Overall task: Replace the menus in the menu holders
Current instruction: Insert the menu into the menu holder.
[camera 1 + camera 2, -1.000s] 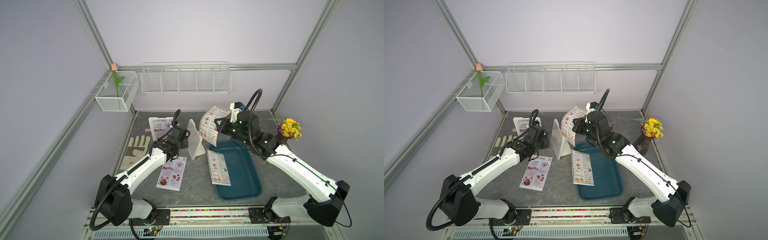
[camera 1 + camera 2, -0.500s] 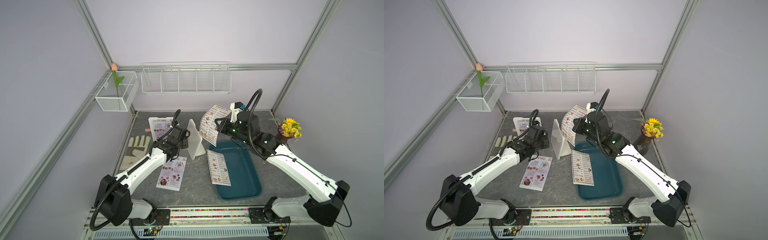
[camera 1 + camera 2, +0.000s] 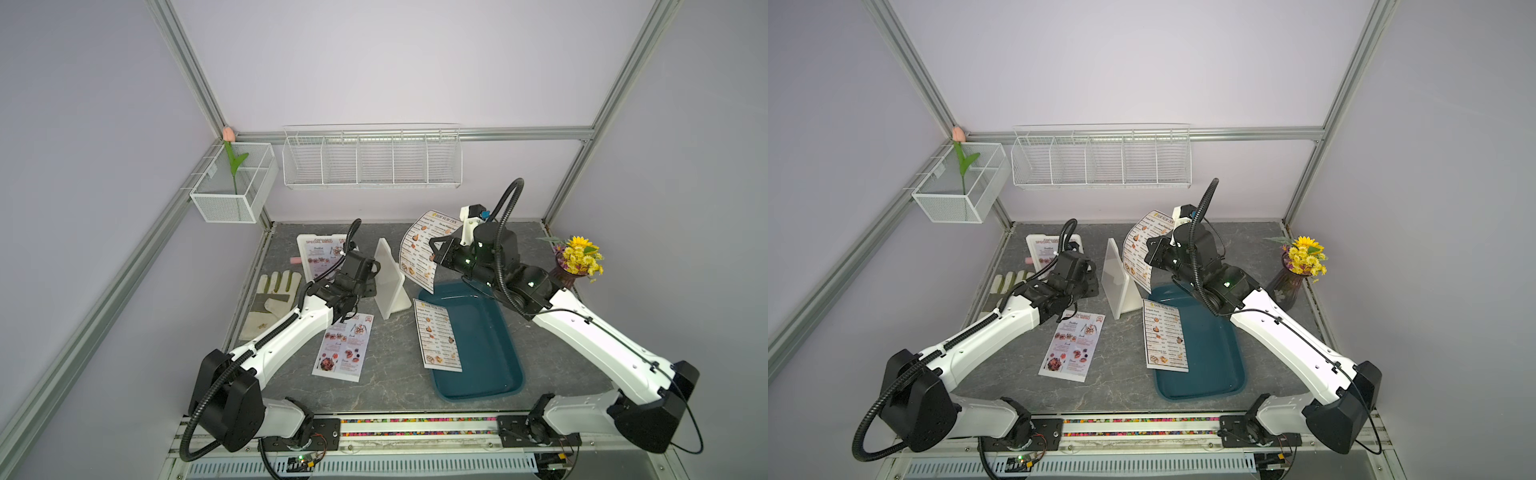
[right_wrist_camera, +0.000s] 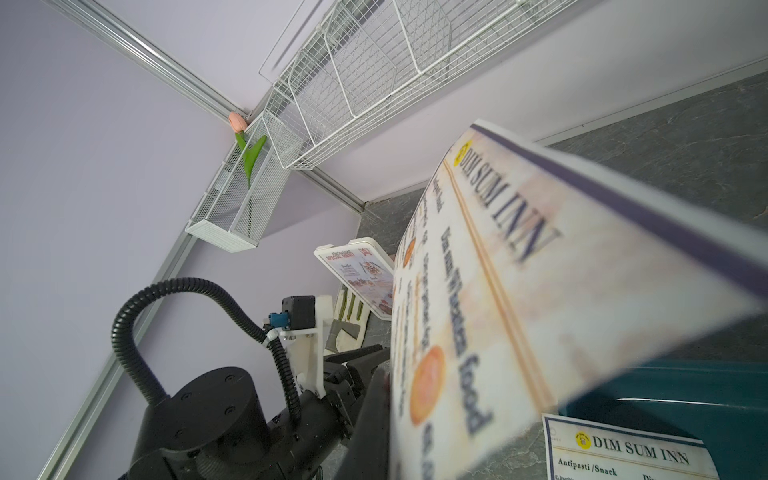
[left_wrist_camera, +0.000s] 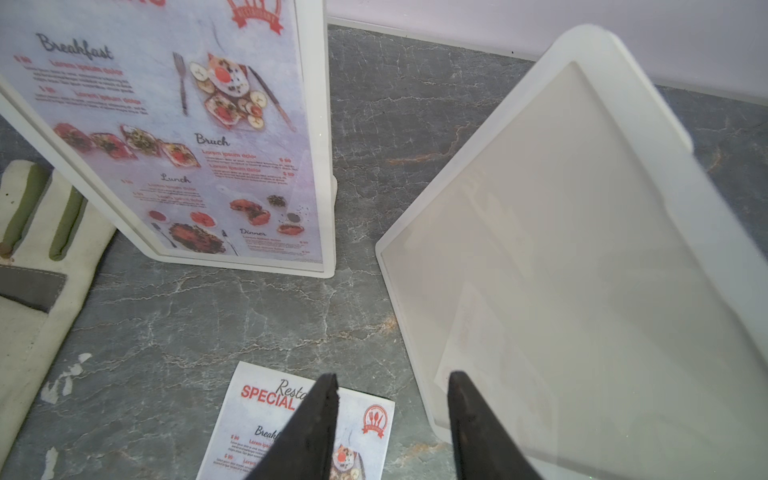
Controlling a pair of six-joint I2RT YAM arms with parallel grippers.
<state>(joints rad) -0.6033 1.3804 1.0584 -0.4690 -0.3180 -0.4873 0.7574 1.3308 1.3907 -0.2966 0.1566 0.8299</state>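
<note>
Here, lilac walls [image 3: 395,62] enclose a grey tabletop [image 3: 395,382] bearing menus [image 3: 343,347].

Pale lilac walls [image 3: 395,62] on three sides, softly and evenly lit. Edged with aluminium rails [image 3: 519,134]. On the back wall, a long white wire rack [image 3: 372,160], five compartments. At the left corner, a white mesh basket [image 3: 226,208] hooked to the rail, pink tulip [image 3: 233,164] standing in it. Underneath, a dark grey marbled counter [image 3: 390,382]. At its right edge, a vase of yellow flowers [image 3: 575,262].
</note>
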